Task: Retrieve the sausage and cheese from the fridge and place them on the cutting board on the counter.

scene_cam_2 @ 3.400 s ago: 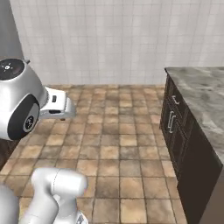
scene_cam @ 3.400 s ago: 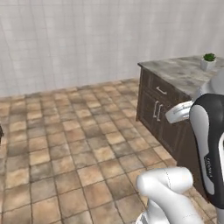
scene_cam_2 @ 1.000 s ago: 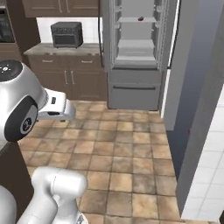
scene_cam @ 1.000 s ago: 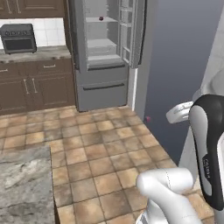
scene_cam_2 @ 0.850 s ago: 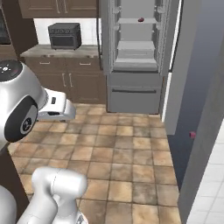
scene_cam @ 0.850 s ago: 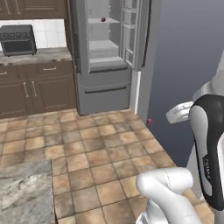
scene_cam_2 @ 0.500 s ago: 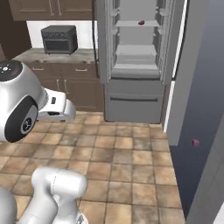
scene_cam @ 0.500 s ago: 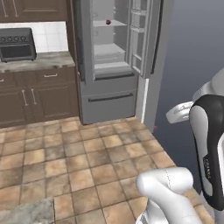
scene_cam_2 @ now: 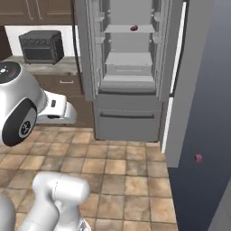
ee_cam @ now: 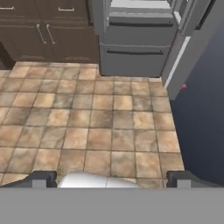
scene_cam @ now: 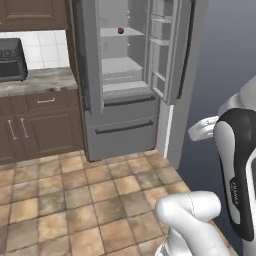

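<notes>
- Kitchen floor of brown stone tiles is crossed in the left base view toward the fridge, whose upper doors stand open. A small dark-red item, judged to be the sausage, lies on the top shelf, near its middle. A countertop oven is seen on the counter left of the fridge.
- Right base view: the sausage lies on the same shelf, right of centre. Too small for its long axis to be settled; it appears slightly wider than tall, so it probably lies across the shelf. No cheese can be made out. A small pink marker is noted against the dark area right of the fridge.
- Hand view: the gripper is spread wide and empty, aimed down at the tiles, with the fridge's lower drawers at the top.
- Step in hand is judged to be the approach. The base is best squared to the open compartment between both doors, and the hand raised to top-shelf height before the reach, with the fingers set across the sausage's short width.
</notes>
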### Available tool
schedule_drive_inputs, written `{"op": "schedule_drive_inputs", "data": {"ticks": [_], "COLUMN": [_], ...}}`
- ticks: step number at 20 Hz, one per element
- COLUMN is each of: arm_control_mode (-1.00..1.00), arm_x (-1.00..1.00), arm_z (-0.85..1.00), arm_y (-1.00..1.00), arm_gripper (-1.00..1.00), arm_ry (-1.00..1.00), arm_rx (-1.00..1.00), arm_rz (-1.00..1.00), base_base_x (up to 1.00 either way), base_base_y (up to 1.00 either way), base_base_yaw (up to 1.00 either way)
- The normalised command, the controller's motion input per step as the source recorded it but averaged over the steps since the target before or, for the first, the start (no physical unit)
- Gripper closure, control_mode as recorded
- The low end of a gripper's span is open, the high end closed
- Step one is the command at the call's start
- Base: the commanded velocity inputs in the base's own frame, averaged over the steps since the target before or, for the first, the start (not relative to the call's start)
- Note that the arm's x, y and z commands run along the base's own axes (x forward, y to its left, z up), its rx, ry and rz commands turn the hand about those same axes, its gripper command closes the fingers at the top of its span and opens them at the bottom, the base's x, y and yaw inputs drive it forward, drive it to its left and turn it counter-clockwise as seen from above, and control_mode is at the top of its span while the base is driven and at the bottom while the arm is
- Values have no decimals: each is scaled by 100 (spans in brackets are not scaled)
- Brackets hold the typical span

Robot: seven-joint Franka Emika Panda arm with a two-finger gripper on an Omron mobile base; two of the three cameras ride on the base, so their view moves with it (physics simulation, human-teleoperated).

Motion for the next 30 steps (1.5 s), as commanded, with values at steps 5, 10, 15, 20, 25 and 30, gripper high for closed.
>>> {"op": "schedule_drive_inputs", "data": {"ticks": [5,10,15,20,25,30], "arm_control_mode": [100,100,100,100,100,100], "arm_x": [0,0,0,0,0,0], "arm_z": [0,0,0,0,0,0], "arm_y": [0,0,0,0,0,0], "arm_gripper": [-100,-100,-100,-100,-100,-100], "arm_ry": [0,0,0,0,0,0], "arm_rx": [0,0,0,0,0,0], "arm_rz": [0,0,0,0,0,0], "base_base_x": [96,78,93,90,96,77], "base_base_y": [-39,1,0,0,0,-29], "base_base_yaw": [-5,0,0,0,2,0]}}
